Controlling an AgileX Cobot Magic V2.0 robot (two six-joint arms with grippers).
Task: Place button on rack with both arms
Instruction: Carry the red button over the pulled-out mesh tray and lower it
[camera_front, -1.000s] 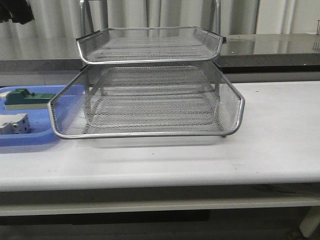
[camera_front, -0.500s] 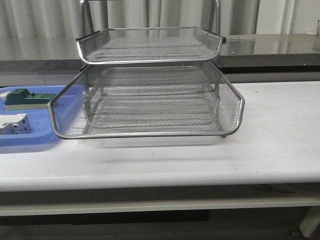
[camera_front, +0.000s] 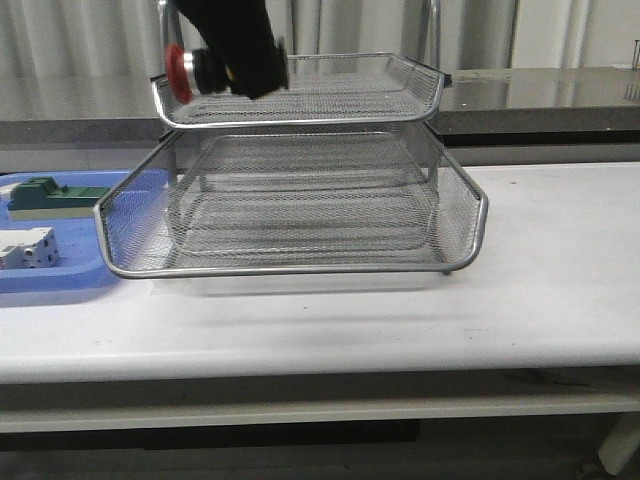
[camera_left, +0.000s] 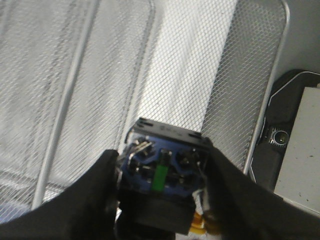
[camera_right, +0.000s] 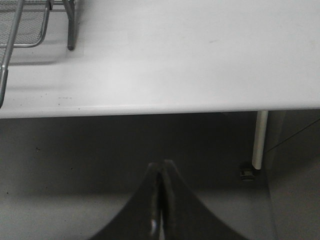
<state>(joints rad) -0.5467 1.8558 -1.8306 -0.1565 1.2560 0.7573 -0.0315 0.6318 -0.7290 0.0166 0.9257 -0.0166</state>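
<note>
My left gripper (camera_front: 228, 68) is at the top left of the front view, shut on the button (camera_front: 188, 68). The button's red cap points left, level with the left rim of the top tier of the silver wire-mesh rack (camera_front: 300, 190). In the left wrist view the button's black and blue underside with a green bit (camera_left: 162, 167) sits between the fingers (camera_left: 85, 200), above the rack's mesh (camera_left: 185, 65). My right gripper (camera_right: 161, 172) is shut and empty, above and out past the table's front edge; it does not show in the front view.
A flat blue tray (camera_front: 60, 275) at the left holds a green-and-cream block (camera_front: 50, 195) and a white terminal block (camera_front: 28, 248). The rack's corner and leg (camera_right: 70, 27) show in the right wrist view. A white table leg (camera_right: 259, 140) stands at the right.
My left gripper with the button has come into the front view at the top left, by the rack's top tier. It showed at the top left corner in the first earlier frame and was out of view in the second.
</note>
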